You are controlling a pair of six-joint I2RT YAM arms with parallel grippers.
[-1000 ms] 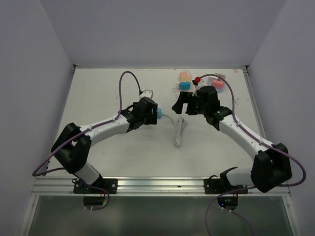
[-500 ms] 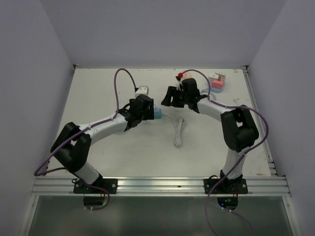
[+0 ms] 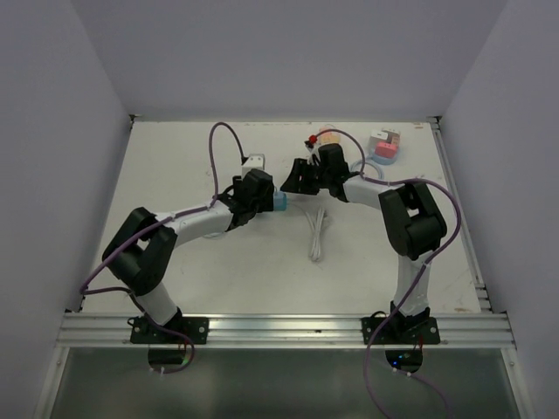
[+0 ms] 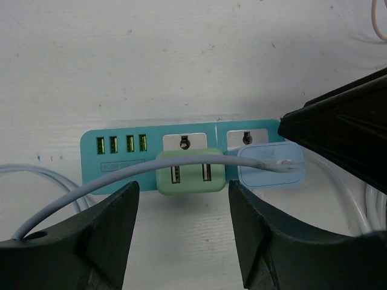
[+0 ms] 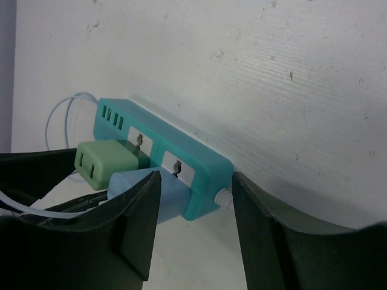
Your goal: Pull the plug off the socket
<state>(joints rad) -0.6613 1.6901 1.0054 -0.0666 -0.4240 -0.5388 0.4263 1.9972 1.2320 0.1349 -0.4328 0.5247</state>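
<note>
Pale blue plug (image 4: 260, 175) still seated in teal power strip (image 4: 121, 172); my left gripper (image 4: 184, 205) gapes astride the green adapter (image 4: 189, 172), my right gripper (image 5: 196, 199) half-open just short of the plug, not gripping it.

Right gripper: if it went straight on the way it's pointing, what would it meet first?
Most likely the light blue plug in the end socket of the teal power strip; one finger of the right gripper overlaps it in view. Depth is hard to judge.
</note>
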